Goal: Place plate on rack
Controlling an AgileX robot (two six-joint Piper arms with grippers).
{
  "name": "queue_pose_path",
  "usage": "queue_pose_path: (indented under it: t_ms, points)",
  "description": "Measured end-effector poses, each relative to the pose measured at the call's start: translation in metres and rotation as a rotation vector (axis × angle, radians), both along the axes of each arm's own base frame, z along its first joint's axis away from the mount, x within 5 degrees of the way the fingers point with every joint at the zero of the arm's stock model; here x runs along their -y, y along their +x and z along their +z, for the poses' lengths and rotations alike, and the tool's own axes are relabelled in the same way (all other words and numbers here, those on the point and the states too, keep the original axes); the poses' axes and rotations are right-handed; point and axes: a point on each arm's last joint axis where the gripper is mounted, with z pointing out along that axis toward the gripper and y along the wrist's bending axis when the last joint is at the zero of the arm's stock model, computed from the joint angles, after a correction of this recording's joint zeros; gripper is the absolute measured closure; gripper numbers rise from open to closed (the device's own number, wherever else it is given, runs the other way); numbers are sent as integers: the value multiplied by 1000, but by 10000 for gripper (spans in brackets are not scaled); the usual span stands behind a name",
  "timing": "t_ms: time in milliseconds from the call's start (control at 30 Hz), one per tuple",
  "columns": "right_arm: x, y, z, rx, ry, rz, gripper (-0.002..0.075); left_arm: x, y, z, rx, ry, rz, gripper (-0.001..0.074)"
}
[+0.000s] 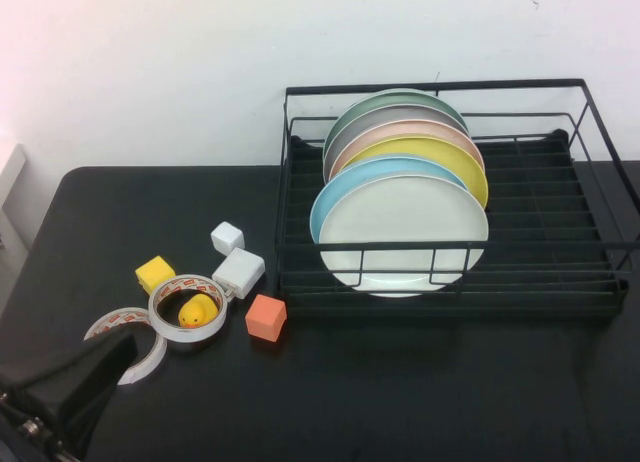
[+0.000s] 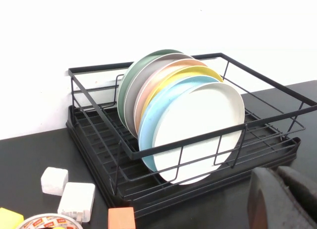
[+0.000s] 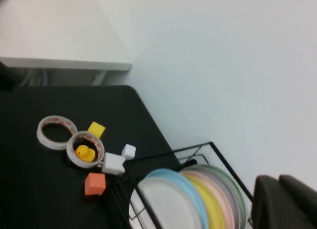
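Observation:
The pale mint-green plate (image 1: 403,232) stands on edge at the front of a row of several plates in the black wire rack (image 1: 600,282). It also shows in the left wrist view (image 2: 198,130) and the right wrist view (image 3: 161,206). Behind it stand light blue (image 1: 345,187), yellow, pink, grey and dark green plates. My left gripper (image 1: 60,392) is raised at the table's front left corner, shut and empty (image 2: 277,199). My right gripper (image 3: 285,204) is out of the high view, held high in front of the rack, toward the right, shut and empty.
Left of the rack lie an orange cube (image 1: 266,317), two white blocks (image 1: 239,272), a yellow cube (image 1: 154,274), and two tape rolls (image 1: 187,307), one with a yellow rubber duck (image 1: 197,310) inside. A white wall stands behind the table.

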Motion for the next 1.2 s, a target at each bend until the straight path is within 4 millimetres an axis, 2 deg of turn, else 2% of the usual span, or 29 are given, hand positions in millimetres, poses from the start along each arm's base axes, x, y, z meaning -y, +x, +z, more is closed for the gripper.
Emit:
queue_pose_path:
  t_ms: [167,300,533,633,800,933,1100,1200]
  points:
    - [15,-32,-46,15,41,-44,718,0,0,0,0,0,0,736]
    - [26,-53,-79,1,-8,-70,718,0,0,0,0,0,-2,736]
    - [45,-78,-127,4,31,-198,718,0,0,0,0,0,-2,736]
    - [47,-76,-153,33,85,-236,718,0,0,0,0,0,-2,736]
    - [48,-55,-210,84,218,-339,718,0,0,0,0,0,-2,736]
    - [49,-42,-247,113,315,-408,718,0,0,0,0,0,-3,736]
    - [53,-34,-303,27,405,-501,718,0,0,0,0,0,-3,736]
    - [55,-36,-323,-20,419,-530,718,0,0,0,0,-1,-4,736]
